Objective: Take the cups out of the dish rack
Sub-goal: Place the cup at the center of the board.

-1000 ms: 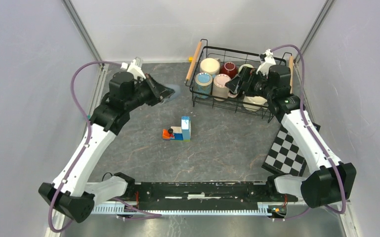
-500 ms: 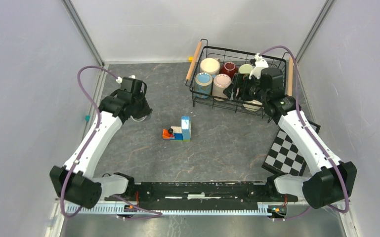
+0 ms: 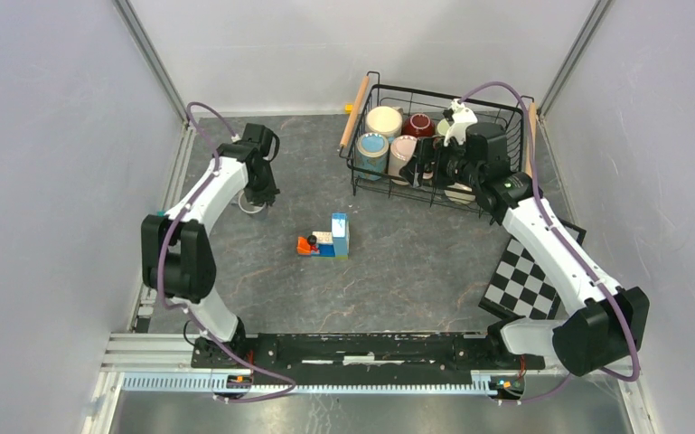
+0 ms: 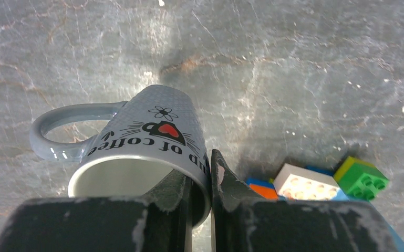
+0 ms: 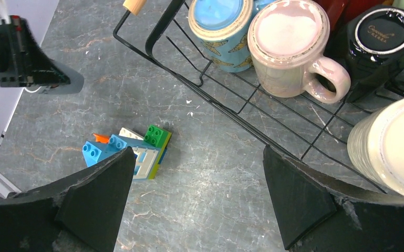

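My left gripper [image 4: 200,167] is shut on the rim of a grey mug [image 4: 142,126] with "cup of coffee" lettering, one finger inside and one outside. In the top view this gripper [image 3: 258,192] holds the mug [image 3: 250,205] low at the table's far left; I cannot tell if it touches. The black wire dish rack [image 3: 359,174] at the back right holds cream [image 3: 384,120], blue [image 3: 371,148], pink-beige [image 3: 404,147] and dark red [image 3: 418,124] cups. My right gripper [image 3: 414,168] is open and empty above the rack's front left part, near the pink-beige cup [image 5: 289,44].
A toy block cluster [image 3: 328,240] lies mid-table, also in the right wrist view [image 5: 131,149]. A checkerboard [image 3: 522,280] lies at the right. The right wrist view shows the blue cup [image 5: 220,21], a dark cup [image 5: 386,39], a cream cup [image 5: 394,147] and the rack's wire edge [image 5: 226,107].
My left arm swung left and toward the front and brought the grey mug down near the table's left side. My right gripper moved a little left over the rack, still open.
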